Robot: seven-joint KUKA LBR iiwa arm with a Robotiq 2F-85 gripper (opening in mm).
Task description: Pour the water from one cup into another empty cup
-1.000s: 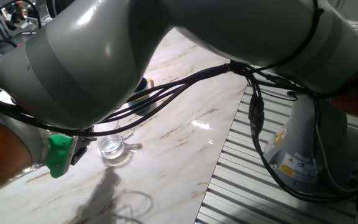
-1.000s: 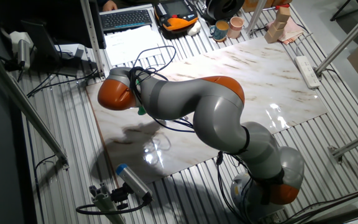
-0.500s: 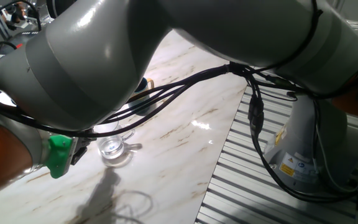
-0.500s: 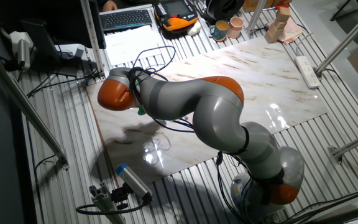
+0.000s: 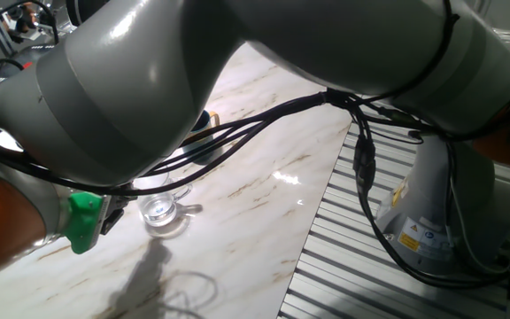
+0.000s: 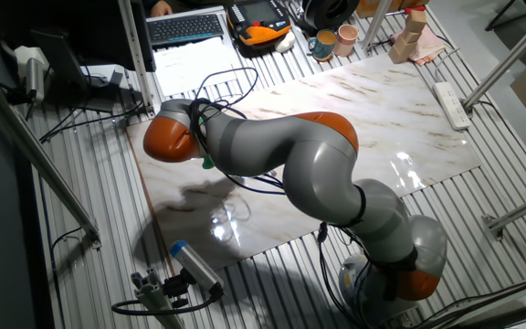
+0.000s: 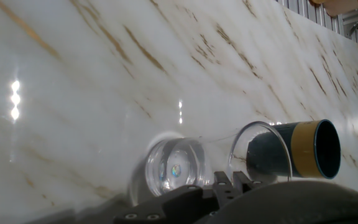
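The clear glass cup [image 5: 159, 210] stands on the marble table [image 5: 264, 177] with its loop handle to the right; a little water shimmers in its bottom. My gripper [image 5: 113, 213], with a green part behind it, is right at the cup's left side, and the arm hides most of its fingers. In the hand view the glass cup [image 7: 207, 163] is very close, just above the dark hand body [image 7: 229, 190]. The dark navy mug [image 7: 300, 149] with a tan band lies just behind it, partly seen through the glass. A sliver of the navy mug [image 5: 200, 120] shows behind the arm.
The big grey arm [image 6: 281, 155] spans the table's left half. A teal mug [image 6: 322, 44], a pinkish cup [image 6: 347, 38] and wooden blocks [image 6: 411, 27] stand at the far edge. A power strip [image 6: 450, 102] lies at the right edge. Black cables [image 5: 264, 120] hang over the marble.
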